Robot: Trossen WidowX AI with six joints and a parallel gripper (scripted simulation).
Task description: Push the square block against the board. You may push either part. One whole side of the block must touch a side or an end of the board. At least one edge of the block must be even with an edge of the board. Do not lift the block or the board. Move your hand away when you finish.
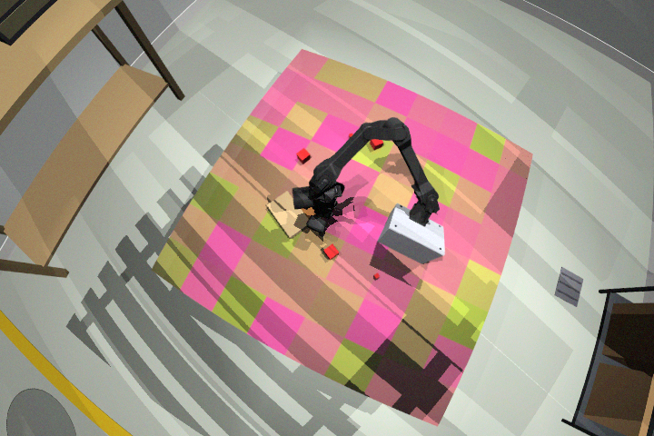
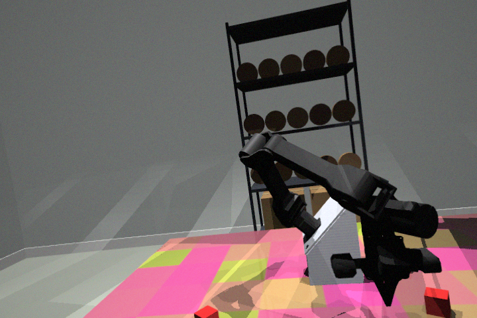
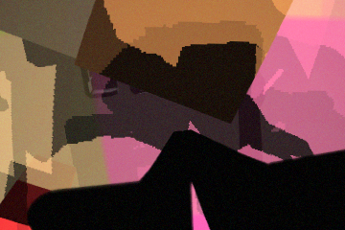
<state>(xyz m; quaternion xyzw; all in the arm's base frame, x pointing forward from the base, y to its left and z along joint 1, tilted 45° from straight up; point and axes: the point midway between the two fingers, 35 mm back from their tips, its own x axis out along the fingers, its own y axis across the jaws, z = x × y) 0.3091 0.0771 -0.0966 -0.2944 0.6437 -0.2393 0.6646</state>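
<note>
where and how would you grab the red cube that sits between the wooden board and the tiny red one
I'd come straight down from above and pinch two opposite upright faces of the cube, around mid-height. It sits flat and upright on the mat, and its flat, squared sides should suit parallel jaws.

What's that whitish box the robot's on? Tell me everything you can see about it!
The box is chunky, with straight edges. Its top is pale, nearly white, with small dark dots near its corners. The sides are greyer, and one shows fine lines. It looks hard, but I can't tell if it's metal or plastic. It sits on the colourful patchwork mat, and the foot of the black arm stands on its top.
</note>
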